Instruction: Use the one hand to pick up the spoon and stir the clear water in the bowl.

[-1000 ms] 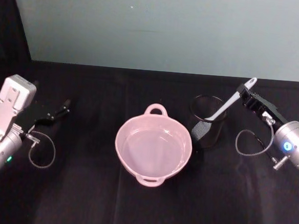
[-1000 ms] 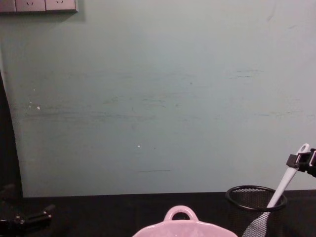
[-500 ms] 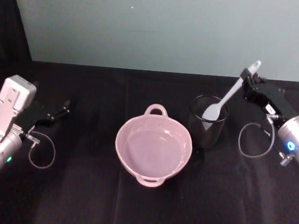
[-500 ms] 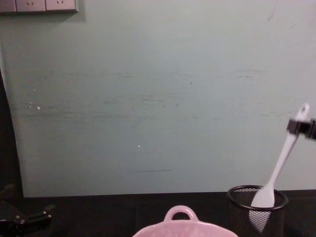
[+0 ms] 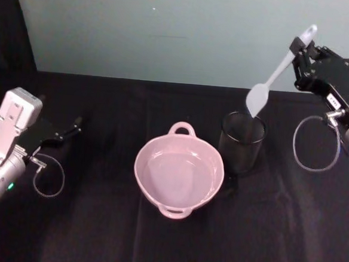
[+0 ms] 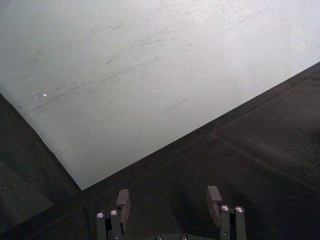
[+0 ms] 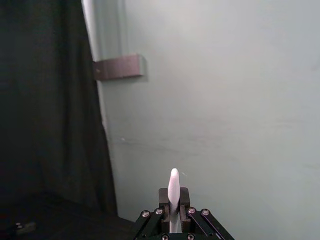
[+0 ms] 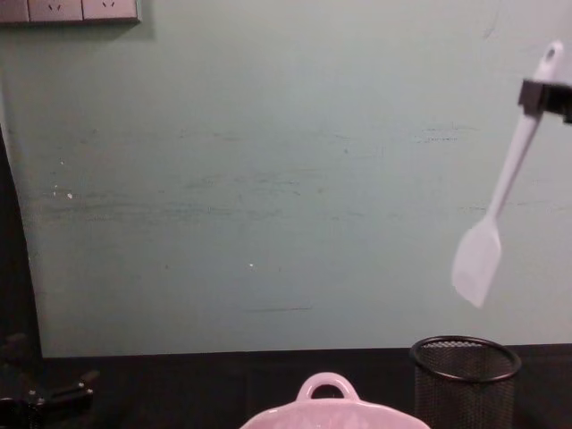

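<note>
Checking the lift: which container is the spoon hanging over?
The black mesh cup, right of the pink bowl; the spoon, held in the right claw, hangs clear above its rim.

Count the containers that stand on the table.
2. The pink bowl stands at the middle of the table; the black mesh cup stands just to its right, below the spoon that the right gripper holds up. None looks hidden.

You're looking at a white spoon, pale pink bowl, black mesh cup, black tablecloth and pale green wall.
</note>
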### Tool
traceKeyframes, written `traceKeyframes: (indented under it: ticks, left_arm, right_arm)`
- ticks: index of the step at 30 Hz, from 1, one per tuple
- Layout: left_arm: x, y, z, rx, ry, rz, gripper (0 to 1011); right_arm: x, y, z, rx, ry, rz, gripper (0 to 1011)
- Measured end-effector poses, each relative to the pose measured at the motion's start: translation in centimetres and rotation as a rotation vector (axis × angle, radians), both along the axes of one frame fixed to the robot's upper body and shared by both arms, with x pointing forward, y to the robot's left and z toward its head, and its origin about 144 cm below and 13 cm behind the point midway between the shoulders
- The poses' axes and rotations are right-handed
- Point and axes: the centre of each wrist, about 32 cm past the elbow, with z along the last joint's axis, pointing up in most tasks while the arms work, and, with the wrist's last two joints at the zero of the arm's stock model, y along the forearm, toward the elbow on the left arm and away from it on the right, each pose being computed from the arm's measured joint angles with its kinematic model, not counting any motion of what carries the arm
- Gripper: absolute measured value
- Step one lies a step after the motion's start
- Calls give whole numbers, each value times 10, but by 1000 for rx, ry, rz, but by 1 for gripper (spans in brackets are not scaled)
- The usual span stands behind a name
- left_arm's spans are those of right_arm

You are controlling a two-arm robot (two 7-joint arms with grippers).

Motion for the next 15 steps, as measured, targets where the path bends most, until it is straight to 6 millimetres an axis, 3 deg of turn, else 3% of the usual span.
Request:
traceKeyframes:
  ticks: [7, 15]
  left_arm:
    - [0, 0, 0, 0, 0, 0, 1011]
    - [0, 0, 0, 0, 0, 0, 1011]
  right_arm:
    - [-3, 8, 7, 7, -12, 107, 117]
    - [-2, 18, -7, -24, 2, 293, 117]
